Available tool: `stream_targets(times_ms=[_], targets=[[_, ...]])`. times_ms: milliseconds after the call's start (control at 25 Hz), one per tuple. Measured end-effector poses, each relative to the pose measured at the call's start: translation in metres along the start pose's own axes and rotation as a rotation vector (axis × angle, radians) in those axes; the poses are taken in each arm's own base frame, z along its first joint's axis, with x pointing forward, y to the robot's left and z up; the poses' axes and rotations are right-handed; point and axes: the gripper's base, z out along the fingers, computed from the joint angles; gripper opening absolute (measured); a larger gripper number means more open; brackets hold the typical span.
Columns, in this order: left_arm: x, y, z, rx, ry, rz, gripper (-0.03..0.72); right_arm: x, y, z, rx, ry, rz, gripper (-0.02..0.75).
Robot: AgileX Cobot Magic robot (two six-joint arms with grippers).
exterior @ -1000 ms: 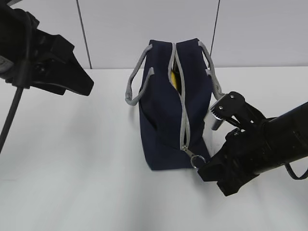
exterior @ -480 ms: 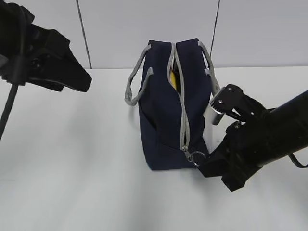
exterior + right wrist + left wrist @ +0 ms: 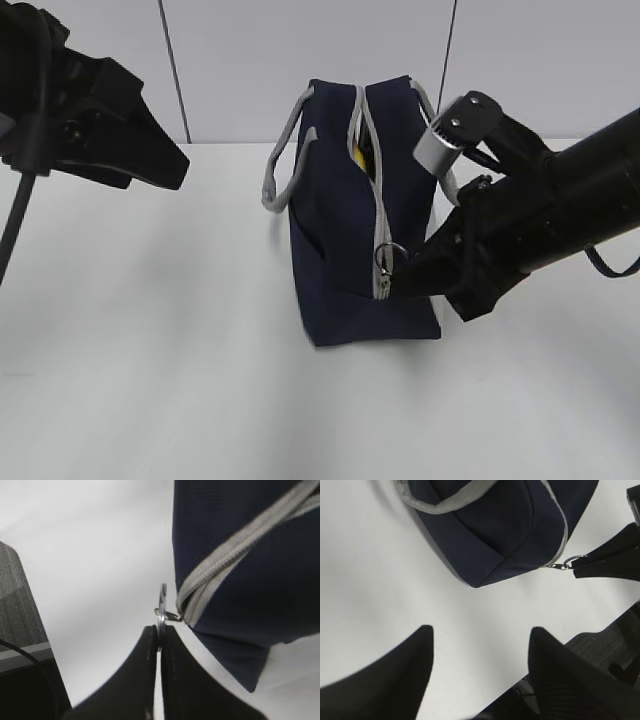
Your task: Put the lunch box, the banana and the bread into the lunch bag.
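The navy lunch bag [image 3: 345,220] stands on the white table with its grey handles up; it also shows in the left wrist view [image 3: 505,525] and the right wrist view [image 3: 250,580]. Its grey zipper [image 3: 377,200] is partly open near the top, and a sliver of the yellow banana [image 3: 356,160] shows inside. My right gripper [image 3: 160,632] is shut on the zipper's ring pull [image 3: 162,607] at the bag's near end [image 3: 392,262]. My left gripper [image 3: 480,635] is open and empty, held high at the left, away from the bag. The lunch box and the bread are hidden.
The white table [image 3: 150,350] spreads around the bag, with a pale panelled wall behind. A grey surface [image 3: 20,605] lies beyond the table's edge in the right wrist view. My left arm [image 3: 90,120] hangs over the table's left side.
My right gripper has risen with the ring pull, and the zipper's near end has lifted a little with it, the slider still at that end. The left arm has hardly moved.
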Motion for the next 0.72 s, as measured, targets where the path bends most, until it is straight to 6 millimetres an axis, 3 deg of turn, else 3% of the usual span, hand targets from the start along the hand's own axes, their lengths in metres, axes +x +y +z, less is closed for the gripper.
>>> stream_targets(times_ms=[720], targets=[[-0.002,0.0,0.0,-0.006,-0.02,0.069,0.424,-0.041,-0.005,-0.023,-0.003,-0.058,-0.072,0.0]])
